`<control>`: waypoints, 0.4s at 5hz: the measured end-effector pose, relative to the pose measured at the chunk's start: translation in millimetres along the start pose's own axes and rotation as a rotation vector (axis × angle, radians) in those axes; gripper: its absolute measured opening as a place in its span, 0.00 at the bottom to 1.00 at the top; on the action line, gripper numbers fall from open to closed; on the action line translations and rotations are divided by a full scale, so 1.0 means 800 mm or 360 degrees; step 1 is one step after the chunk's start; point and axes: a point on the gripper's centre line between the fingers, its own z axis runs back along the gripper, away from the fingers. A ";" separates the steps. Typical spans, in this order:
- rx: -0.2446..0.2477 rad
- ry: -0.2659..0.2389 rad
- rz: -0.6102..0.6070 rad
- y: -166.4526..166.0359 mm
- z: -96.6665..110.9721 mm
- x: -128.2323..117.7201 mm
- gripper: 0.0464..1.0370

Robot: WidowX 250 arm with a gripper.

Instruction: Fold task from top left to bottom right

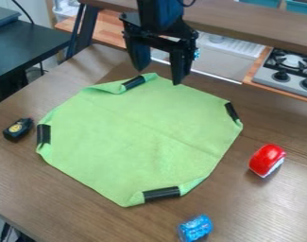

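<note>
The brown wood-grain table [29, 184] stretches out beneath the claw [158, 76] and to both sides of it. A light green cloth [140, 137] lies spread from just below the claw toward the camera, its four corners turned in under black strips [161, 194]. Left of the claw and nearer the camera sits a small black object [18, 129] with a yellow disc; right and nearer, a red and white object [267, 159]; nearest the camera, a blue can [195, 229].
</note>
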 end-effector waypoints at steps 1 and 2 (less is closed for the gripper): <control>0.0000 0.0051 -0.0007 0.001 -0.013 -0.003 0.96; 0.0063 0.0067 -0.0047 0.038 -0.034 -0.002 0.96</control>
